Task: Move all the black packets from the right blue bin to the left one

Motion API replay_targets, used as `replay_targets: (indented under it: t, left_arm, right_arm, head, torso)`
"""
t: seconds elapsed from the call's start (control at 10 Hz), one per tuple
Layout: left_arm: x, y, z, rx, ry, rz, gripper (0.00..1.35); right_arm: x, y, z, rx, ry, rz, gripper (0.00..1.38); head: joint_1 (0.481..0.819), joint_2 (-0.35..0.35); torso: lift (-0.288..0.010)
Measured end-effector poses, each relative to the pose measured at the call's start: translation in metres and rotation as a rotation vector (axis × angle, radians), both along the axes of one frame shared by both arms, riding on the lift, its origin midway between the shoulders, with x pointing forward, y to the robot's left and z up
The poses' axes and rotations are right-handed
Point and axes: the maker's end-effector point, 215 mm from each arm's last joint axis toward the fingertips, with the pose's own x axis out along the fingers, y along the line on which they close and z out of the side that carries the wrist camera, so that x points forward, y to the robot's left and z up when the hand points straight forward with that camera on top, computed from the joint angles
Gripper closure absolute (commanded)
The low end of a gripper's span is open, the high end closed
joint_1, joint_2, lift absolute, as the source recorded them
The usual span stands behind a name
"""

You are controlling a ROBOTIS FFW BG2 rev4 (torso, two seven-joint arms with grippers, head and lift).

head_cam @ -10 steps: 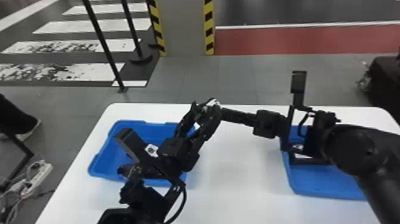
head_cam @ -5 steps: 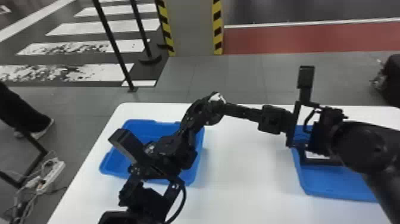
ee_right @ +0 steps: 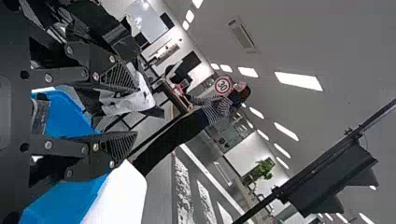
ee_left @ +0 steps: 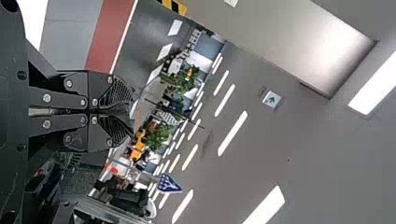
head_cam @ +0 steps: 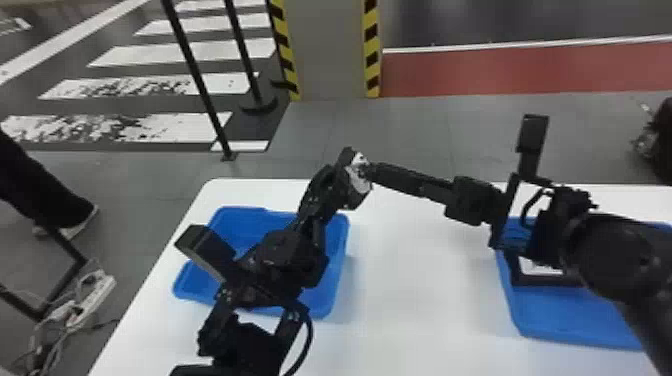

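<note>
At centre, the left hand (head_cam: 351, 175) is closed on a packet (ee_right: 133, 100), and the right hand (head_cam: 371, 171) gapes around it. Two blue bins (head_cam: 575, 317) sit on the white counter (head_cam: 425, 300); striped floor (head_cam: 170, 127) upper left.

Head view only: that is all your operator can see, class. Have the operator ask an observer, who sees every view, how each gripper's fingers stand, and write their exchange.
Operator: From the head view I can't judge the right side's spread. Open or shut?
Observer: Open. In the right wrist view, the right gripper has its fingers well apart.
Operator: And the left?
Observer: The left wrist view shows the left gripper with its fingers drawn close together.
</note>
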Motion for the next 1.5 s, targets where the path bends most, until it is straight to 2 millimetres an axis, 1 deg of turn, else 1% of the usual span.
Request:
replay_targets:
  t: [0.1,0.2,0.3,0.4,0.5,0.6,0.7,0.8,0.9,1.0,1.1,1.2,1.3,1.5]
  left_arm:
    - [0.000,0.006,0.000,0.003,-0.002,0.018,1.22]
    - [-0.001,0.016,0.001,0.007,-0.010,0.044,1.22]
    - [-0.001,0.029,0.002,0.022,-0.019,0.079,1.22]
    - [-0.002,0.049,0.000,0.058,-0.025,0.138,1.22]
    - [-0.002,0.070,-0.009,0.117,-0.019,0.196,1.22]
    - [0.000,0.089,-0.023,0.176,0.000,0.242,1.10]
    - [0.003,0.103,-0.041,0.204,0.021,0.272,0.53]
    - [0.006,0.109,-0.059,0.203,0.045,0.283,0.04]
    - [0.007,0.111,-0.066,0.208,0.053,0.288,0.03]
    - [0.008,0.111,-0.065,0.218,0.042,0.290,0.10]
    - [0.009,0.108,-0.063,0.217,0.038,0.286,0.11]
    - [0.008,0.106,-0.062,0.208,0.036,0.284,0.11]
    - [0.006,0.105,-0.063,0.203,0.034,0.284,0.11]
    - [0.001,0.103,-0.062,0.191,0.024,0.283,0.11]
  right_arm:
    - [0.003,-0.004,-0.002,0.000,-0.006,-0.014,0.11]
    - [0.006,-0.013,-0.010,-0.002,-0.005,-0.049,0.16]
    - [0.009,-0.030,-0.021,-0.018,-0.001,-0.109,0.17]
    - [0.011,-0.055,-0.032,-0.072,-0.018,-0.184,0.17]
    - [0.010,-0.079,-0.041,-0.121,-0.035,-0.241,0.17]
    - [0.006,-0.093,-0.051,-0.139,-0.027,-0.267,0.17]
    - [0.004,-0.100,-0.058,-0.146,-0.017,-0.277,0.17]
    - [0.003,-0.103,-0.060,-0.155,-0.018,-0.280,0.17]
    - [0.004,-0.106,-0.059,-0.180,-0.038,-0.292,0.17]
    - [0.006,-0.117,-0.058,-0.231,-0.074,-0.325,0.18]
    - [0.009,-0.133,-0.058,-0.294,-0.118,-0.366,0.18]
    - [0.012,-0.156,-0.060,-0.362,-0.153,-0.421,0.18]
    - [0.011,-0.185,-0.059,-0.434,-0.177,-0.502,0.18]
    - [-0.003,-0.248,-0.047,-0.592,-0.210,-0.684,0.18]
  head:
    - [0.660,0.190]
    - [0.662,0.191]
    - [0.668,0.187]
    - [0.673,0.184]
    - [0.684,0.178]
    - [0.695,0.182]
    - [0.695,0.190]
    - [0.695,0.193]
    - [0.695,0.193]
    - [0.695,0.183]
    - [0.695,0.162]
    - [0.695,0.133]
    - [0.695,0.116]
    - [0.695,0.035]
  torso:
    - [-0.110]
    - [-0.110]
    - [-0.110]
    - [-0.110]
    - [-0.110]
    - [-0.110]
    - [-0.110]
    - [-0.110]
    - [-0.110]
    - [-0.110]
    - [-0.110]
    - [-0.110]
    - [-0.110]
    - [-0.110]
